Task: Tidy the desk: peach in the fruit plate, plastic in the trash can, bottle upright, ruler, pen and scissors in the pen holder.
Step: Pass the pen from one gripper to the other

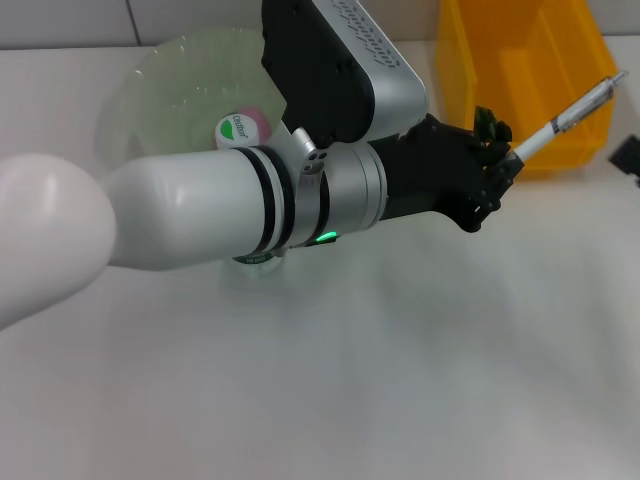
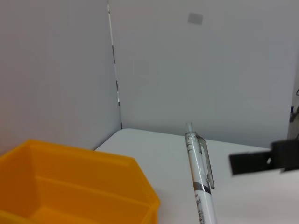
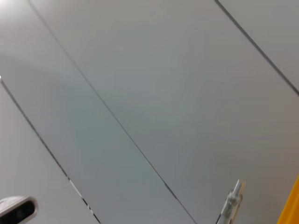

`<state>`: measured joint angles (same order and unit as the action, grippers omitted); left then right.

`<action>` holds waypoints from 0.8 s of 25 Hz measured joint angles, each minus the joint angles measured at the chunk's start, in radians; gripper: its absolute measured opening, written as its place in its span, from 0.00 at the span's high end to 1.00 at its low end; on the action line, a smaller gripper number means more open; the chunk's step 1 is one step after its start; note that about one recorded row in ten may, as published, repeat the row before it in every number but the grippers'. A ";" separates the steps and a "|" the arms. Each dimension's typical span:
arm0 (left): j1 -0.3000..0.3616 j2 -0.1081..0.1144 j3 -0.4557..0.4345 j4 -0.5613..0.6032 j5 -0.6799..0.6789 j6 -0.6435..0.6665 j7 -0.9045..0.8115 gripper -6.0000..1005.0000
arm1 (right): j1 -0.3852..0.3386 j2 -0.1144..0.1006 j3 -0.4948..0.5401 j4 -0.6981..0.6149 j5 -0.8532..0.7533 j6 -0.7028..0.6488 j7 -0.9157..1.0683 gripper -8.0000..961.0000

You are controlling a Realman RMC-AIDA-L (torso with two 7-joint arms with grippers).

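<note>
While left arm blocks most of the glass fruit plate (image 1: 150,80), left gripper (image 1: 497,165) clenched on pen (image 1: 570,115), tip over yellow bin (image 1: 540,70) far right, green-white label (image 1: 238,128) unreadable, right gripper barely seen.

Grey panelled wall with a pen tip in the corner

Thin dark seams run diagonally across the wall (image 3: 154,93); the pen (image 3: 231,203) pokes in (only its clipped end shows) beside a sliver of yellow bin (image 3: 292,205).
</note>
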<state>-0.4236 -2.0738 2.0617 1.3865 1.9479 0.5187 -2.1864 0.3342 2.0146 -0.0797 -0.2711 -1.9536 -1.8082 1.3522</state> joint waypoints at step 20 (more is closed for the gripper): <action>-0.010 -0.001 0.001 -0.025 -0.047 -0.002 0.046 0.85 | 0.082 0.062 0.048 0.082 0.034 0.118 -0.003 0.39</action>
<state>-0.4334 -2.0752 2.0624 1.3612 1.9013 0.5165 -2.1406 0.4158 2.0769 -0.0321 -0.1891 -1.9194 -1.6905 1.3496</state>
